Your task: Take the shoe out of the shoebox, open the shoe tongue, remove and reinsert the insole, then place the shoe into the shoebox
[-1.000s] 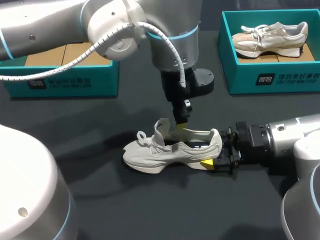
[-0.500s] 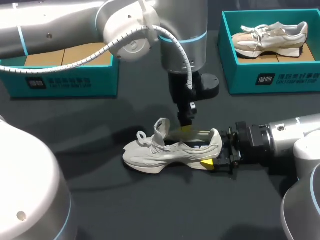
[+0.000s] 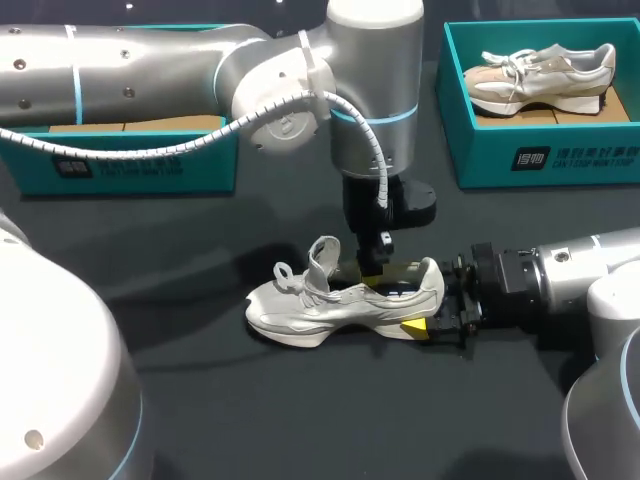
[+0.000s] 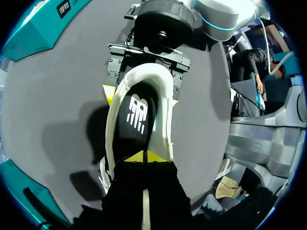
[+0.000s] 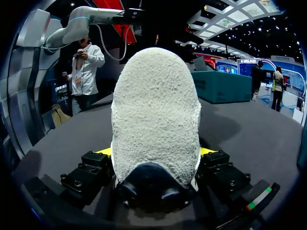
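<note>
A pale grey shoe [image 3: 330, 305] stands upright mid-table, toe to the left, tongue [image 3: 322, 258] pulled up. My left gripper [image 3: 372, 268] points straight down into the shoe's opening. In the left wrist view its yellow tips [image 4: 144, 156] are shut together, right at the black insole [image 4: 136, 115]; I cannot tell whether they pinch it. My right gripper [image 3: 432, 318] lies level at the heel. In the right wrist view the heel [image 5: 156, 110] fills the gap between its fingers [image 5: 101, 152], which press it from both sides.
A teal shoebox [image 3: 540, 160] at the back right holds a second, beige shoe [image 3: 540, 75]. Another teal box [image 3: 130, 165] with cardboard inside stands at the back left, partly behind my left arm. Dark bare tabletop lies in front of the shoe.
My left arm has swung right and come down, taking its shut gripper deeper into the shoe's opening. The right gripper and the shoe have stayed put.
</note>
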